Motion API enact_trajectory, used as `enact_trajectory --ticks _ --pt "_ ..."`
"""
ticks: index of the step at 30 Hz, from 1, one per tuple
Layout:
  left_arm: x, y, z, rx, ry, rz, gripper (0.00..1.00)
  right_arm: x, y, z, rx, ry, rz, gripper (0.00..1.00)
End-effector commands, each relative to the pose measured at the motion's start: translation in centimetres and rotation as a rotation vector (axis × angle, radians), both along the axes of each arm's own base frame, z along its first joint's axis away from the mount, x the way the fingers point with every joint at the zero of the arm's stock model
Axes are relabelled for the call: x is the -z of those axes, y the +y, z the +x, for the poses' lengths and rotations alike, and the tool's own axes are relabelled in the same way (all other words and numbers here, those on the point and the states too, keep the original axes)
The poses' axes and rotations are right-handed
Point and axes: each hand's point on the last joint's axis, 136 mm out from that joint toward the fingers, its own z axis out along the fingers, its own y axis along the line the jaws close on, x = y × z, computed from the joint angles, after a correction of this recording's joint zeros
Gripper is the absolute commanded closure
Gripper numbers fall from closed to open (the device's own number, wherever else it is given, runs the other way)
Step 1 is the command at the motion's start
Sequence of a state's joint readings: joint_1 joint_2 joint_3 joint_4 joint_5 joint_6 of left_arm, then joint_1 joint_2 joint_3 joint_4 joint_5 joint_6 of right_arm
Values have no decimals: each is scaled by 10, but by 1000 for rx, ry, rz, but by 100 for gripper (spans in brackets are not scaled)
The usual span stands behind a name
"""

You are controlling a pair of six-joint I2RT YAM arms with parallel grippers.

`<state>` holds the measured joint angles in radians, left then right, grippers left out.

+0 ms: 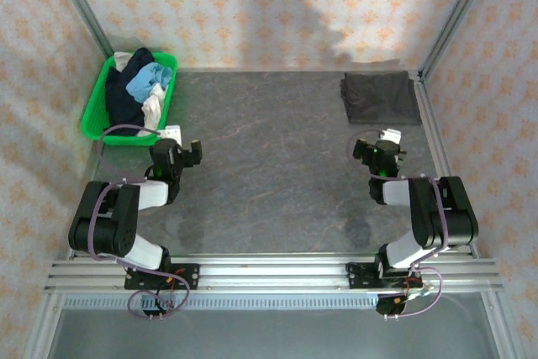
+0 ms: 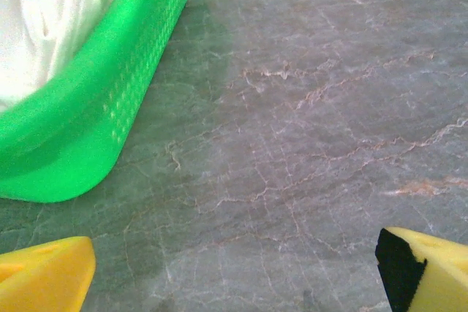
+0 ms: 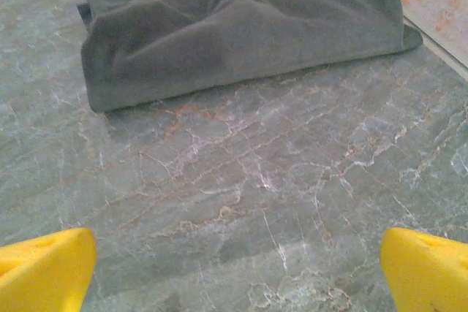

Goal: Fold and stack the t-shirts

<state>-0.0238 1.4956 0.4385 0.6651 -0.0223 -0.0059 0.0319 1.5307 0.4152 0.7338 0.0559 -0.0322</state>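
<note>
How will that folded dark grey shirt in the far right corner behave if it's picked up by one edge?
Probably floppy: the folded dark grey shirt shows soft wrinkles and sagging edges, so it would likely droop and come unfolded. It looks light, lying low and flat on the table. If pushed, it would likely bunch up rather than slide as one piece.

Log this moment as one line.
left gripper: open, empty, near green basket | right gripper: open, empty, facing folded dark t-shirt | other t-shirts: in basket
</note>
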Motion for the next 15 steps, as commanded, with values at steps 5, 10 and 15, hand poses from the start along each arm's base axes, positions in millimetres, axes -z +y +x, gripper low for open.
enact_trajectory --ticks 5,10,15 --pt "-12 0 5 9 -54 18 0 -14 0 5 -5 -57 -11 1" --pt "-12 -1 5 10 -54 18 0 -13 0 7 -5 -49 -9 1" --pt "-12 0 5 9 -55 18 0 -14 0 6 -8 -60 -8 1"
